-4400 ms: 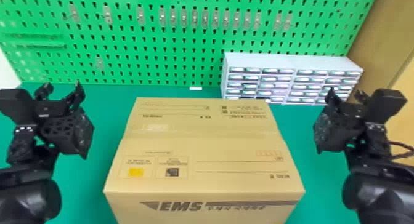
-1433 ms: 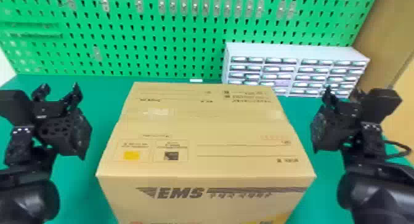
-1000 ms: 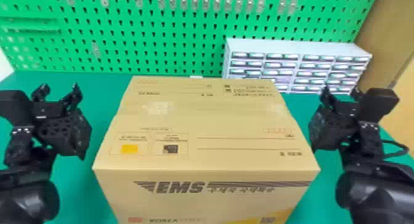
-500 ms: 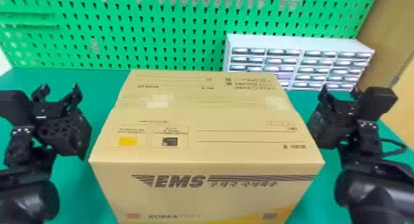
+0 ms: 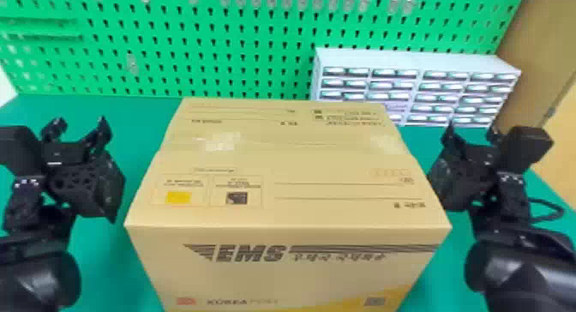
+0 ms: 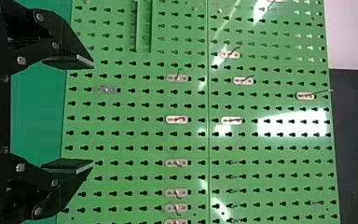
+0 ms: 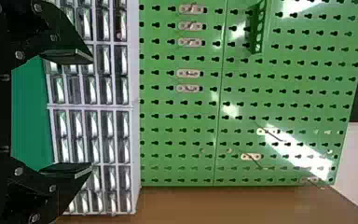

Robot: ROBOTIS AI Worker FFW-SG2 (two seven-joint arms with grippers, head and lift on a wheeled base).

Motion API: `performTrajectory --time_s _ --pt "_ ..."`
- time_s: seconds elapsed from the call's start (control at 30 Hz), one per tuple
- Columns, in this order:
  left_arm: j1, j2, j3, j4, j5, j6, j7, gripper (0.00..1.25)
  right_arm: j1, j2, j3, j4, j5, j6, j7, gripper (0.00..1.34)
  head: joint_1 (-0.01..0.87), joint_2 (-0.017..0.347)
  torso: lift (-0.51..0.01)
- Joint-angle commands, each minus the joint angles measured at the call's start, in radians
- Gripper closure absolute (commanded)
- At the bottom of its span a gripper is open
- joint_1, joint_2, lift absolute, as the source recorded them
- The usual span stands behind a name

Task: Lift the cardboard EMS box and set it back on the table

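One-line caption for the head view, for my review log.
Cardboard EMS box between the open left end effector and open right end effector, green pegboard behind.

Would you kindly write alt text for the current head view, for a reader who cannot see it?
A large, closed cardboard EMS box fills the middle, between the robot's open left gripper and open right gripper, with neither gripper's fingers closed on it. Behind are a green table, a pale drawer cabinet and a green pegboard.
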Motion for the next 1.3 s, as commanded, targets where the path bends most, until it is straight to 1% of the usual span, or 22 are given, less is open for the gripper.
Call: performTrajectory --time_s 0.0,0.03,0.13,0.2,0.23,0.43,0.5,0.57,0.73,0.9,1.0,1.1,1.17,1.27 --pt "0.0 0.0 -0.002 0.0 0.007 0.0 0.0 0.5 0.011 -0.025 0.02 0.043 -0.069 -0.048 0.0 0.45 0.678 -0.015 -0.095" --pt "0.001 0.0 -0.002 0.002 0.007 0.0 0.0 0.49 0.015 -0.036 0.032 0.055 -0.089 -0.069 0.0 0.45 0.678 -0.015 -0.095" --pt "0.009 0.0 -0.004 0.009 0.01 0.0 0.0 0.5 0.023 -0.061 0.057 0.079 -0.114 -0.095 0.0 0.45 0.678 -0.015 -0.095" --pt "0.015 0.0 -0.007 0.012 0.01 -0.001 0.0 0.5 0.026 -0.065 0.063 0.096 -0.123 -0.117 0.0 0.45 0.678 -0.015 -0.095" --pt "0.017 0.0 -0.009 0.014 0.011 -0.001 0.0 0.5 0.028 -0.064 0.063 0.102 -0.124 -0.127 0.0 0.45 0.678 -0.015 -0.095" --pt "0.017 0.0 -0.039 0.06 0.043 -0.038 0.0 0.5 0.035 -0.019 0.02 0.129 -0.114 -0.167 0.0 0.45 0.678 -0.015 -0.095" --pt "0.017 0.0 -0.039 0.066 0.043 -0.04 0.0 0.5 0.035 -0.012 0.009 0.13 -0.101 -0.169 0.0 0.45 0.678 -0.015 -0.095" --pt "0.017 0.0 -0.038 0.069 0.043 -0.038 0.0 0.5 0.034 -0.012 0.011 0.13 -0.098 -0.172 0.0 0.45 0.678 -0.015 -0.095" --pt "0.017 0.002 -0.038 0.071 0.043 -0.04 -0.002 0.5 0.031 -0.028 0.028 0.136 -0.108 -0.172 0.0 0.45 0.678 -0.015 -0.095" --pt "0.017 0.002 -0.041 0.071 0.043 -0.038 -0.002 0.5 0.023 -0.027 0.035 0.145 -0.111 -0.175 0.0 0.45 0.678 -0.015 -0.095" --pt "0.017 0.002 -0.042 0.071 0.045 -0.038 -0.005 0.5 0.011 -0.027 0.049 0.165 -0.112 -0.189 0.0 0.45 0.678 -0.015 -0.095" --pt "0.015 0.002 -0.048 0.071 0.046 -0.038 -0.006 0.5 -0.004 -0.027 0.069 0.202 -0.135 -0.227 0.0 0.45 0.678 -0.015 -0.095" --pt "0.014 0.002 -0.055 0.071 0.048 -0.04 -0.008 0.5 -0.012 -0.019 0.08 0.222 -0.14 -0.247 0.0 0.45 0.678 -0.015 -0.095" --pt "0.012 0.002 -0.062 0.071 0.048 -0.04 -0.008 0.5 -0.02 -0.004 0.083 0.233 -0.117 -0.252 0.0 0.45 0.678 -0.015 -0.095"
